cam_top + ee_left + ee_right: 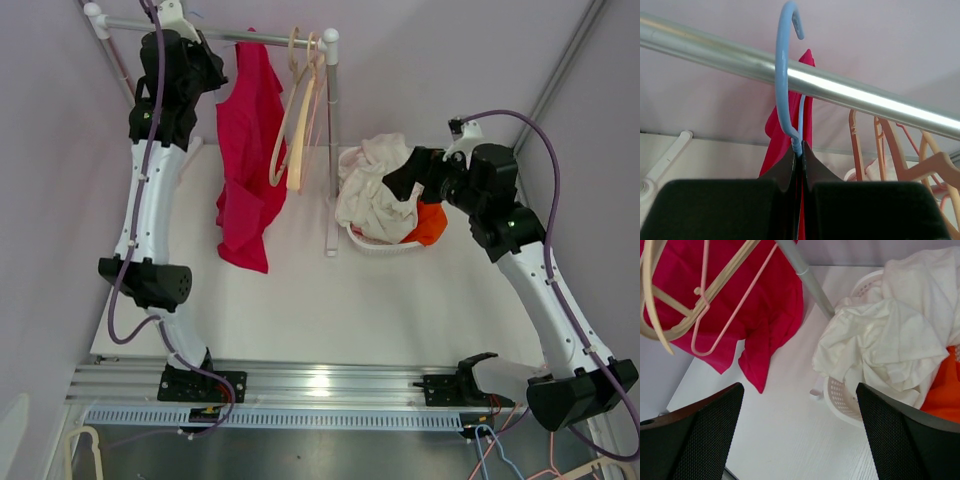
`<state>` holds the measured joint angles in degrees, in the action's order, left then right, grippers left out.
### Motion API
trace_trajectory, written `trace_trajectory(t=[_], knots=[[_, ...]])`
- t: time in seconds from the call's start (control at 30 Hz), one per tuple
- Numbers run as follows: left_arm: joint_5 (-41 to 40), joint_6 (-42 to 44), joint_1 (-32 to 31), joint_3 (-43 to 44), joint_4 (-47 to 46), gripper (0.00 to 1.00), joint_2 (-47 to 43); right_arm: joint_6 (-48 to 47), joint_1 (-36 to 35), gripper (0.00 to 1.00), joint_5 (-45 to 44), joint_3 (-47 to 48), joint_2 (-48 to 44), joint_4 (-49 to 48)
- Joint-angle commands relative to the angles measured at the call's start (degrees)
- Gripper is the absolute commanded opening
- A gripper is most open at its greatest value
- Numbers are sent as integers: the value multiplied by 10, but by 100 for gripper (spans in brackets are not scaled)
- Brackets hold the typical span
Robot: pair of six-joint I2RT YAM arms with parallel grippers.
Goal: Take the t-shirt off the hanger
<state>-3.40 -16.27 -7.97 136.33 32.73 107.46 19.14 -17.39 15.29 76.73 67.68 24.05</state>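
left pincer [797,156] tight on blue hanger [781,75]

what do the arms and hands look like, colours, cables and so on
Both the left arm and right arm have white links joined by bulky black joint housings. A purple cable loops along each. The right hand has broad black fingers with a fine mesh texture; the left hand is black too, its fingers tapering to narrow tips.
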Motion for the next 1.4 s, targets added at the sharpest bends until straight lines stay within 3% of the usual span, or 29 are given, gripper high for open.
trace_trajectory(t=[0.0, 0.03, 0.13, 0.33, 0.47, 0.6, 0.7, 0.73, 0.93, 1.07, 1.1, 1.13, 1.17, 1.2, 1.23, 1.37], knots=[[0, -35, -4, -30, -85, 0, -81, -41, -40, 99, 57, -17, -18, -41], [11, -28, -6, -91, -120, 0, -98, -48, -48, 100, 61, -29, -26, -83], [30, 4, -20, -112, -186, 0, -137, -74, -64, 99, 85, -30, -42, -108], [1, 7, -34, -51, -123, 1, -151, -137, -144, 99, 144, -4, -50, -110], [-143, -4, -58, -52, -24, 1, -177, -189, -244, 99, 143, 27, -10, -72], [-242, -43, -97, -110, 44, 1, -221, -212, -364, 100, 118, 17, 26, -145], [-300, -43, -129, -190, 18, 1, -288, -198, -416, 99, 109, -6, 53, -230], [-302, -44, -135, -236, 14, 1, -303, -198, -429, 99, 100, -7, 63, -249], [-308, -83, -164, -259, 75, 0, -355, -194, -478, 99, 79, 1, 155, -361], [-303, -85, -173, -292, 67, 1, -378, -177, -498, 99, 79, 35, 220, -373], [-301, -84, -173, -308, 65, 1, -388, -176, -500, 93, 76, 38, 230, -378], [-300, -82, -173, -314, 63, 1, -392, -172, -504, 79, 76, 40, 247, -378], [-297, -79, -172, -317, 59, 0, -394, -168, -508, 57, 78, 40, 252, -378], [-296, -77, -173, -332, 58, 1, -396, -162, -511, 6, 77, 39, 255, -375], [-296, -75, -173, -337, 53, 0, -399, -155, -514, 0, 79, 35, 255, -371], [-229, -118, -133, -349, 66, 1, -369, -160, -575, 0, 48, -51, 189, -346]])
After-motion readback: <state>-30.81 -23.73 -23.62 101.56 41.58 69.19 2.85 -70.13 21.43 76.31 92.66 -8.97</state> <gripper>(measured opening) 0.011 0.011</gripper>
